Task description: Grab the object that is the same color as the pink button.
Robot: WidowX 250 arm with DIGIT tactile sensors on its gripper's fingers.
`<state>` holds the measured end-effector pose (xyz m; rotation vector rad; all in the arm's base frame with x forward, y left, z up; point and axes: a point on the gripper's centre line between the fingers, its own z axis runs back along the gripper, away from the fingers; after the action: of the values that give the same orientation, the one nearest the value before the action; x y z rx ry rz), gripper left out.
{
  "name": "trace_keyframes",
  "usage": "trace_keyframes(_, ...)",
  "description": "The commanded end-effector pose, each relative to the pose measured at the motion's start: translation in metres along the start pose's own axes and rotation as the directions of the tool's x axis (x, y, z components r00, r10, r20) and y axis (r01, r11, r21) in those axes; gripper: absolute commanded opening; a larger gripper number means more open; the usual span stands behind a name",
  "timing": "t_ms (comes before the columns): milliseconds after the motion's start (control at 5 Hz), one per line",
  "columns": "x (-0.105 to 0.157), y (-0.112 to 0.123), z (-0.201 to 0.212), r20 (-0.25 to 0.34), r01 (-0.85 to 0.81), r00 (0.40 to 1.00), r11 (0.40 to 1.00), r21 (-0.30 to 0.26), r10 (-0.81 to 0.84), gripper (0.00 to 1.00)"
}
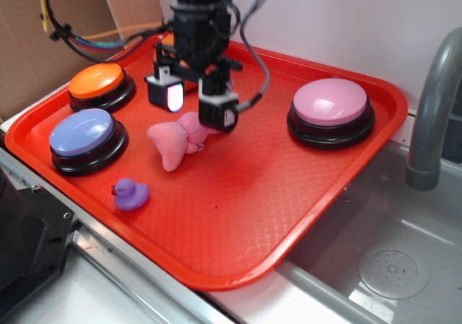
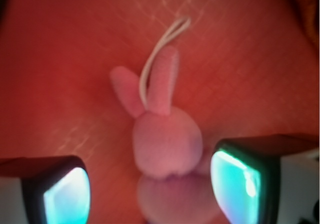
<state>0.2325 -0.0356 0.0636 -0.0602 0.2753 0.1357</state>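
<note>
My jaws hang spread wide over the pink bunny point(image 2: 165, 144), one pad point(image 2: 67, 196) at each side of it, left of the pink button point(image 1: 330, 104).

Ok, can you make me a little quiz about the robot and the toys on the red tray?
1. True or false: the hand is already closed tight on the pink bunny.
2. Which toy sits nearest the blue button? A) pink bunny B) purple duck C) neither
3. Fill in: the bunny matches the colour of the ___ button.

Key
1. False. In the wrist view the fingers are apart, with the bunny's head between them.
2. B. The duck sits just in front of the blue button.
3. Pink. It is at the far right of the red tray.
</note>
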Motion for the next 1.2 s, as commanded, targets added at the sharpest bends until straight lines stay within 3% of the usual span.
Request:
trace_keyframes(0, 0.015, 0.023, -0.027, -0.071, -0.032, 0.997, 0.999, 0.013, 0.032, 1.0)
trace_keyframes(200, 0.016, 0.033, -0.038, -0.113, -0.057, 0.992, 0.997, 0.05, 0.062, 1.0)
trace_keyframes(400, 0.017, 0.043, -0.047, -0.147, -0.077, 0.986, 0.996, 0.044, 0.083, 0.75)
trace_keyframes(600, 0.015, 0.042, -0.042, -0.136, -0.071, 0.988, 0.997, 0.031, 0.074, 0.0)
trace_keyframes(800, 0.013, 0.04, 0.002, -0.078, 0.021, 0.997, 1.0, 0.009, -0.02, 0.0)
trace_keyframes(1000, 0.017, 0.057, 0.059, 0.066, 0.117, 0.991, 0.993, 0.029, -0.119, 0.0)
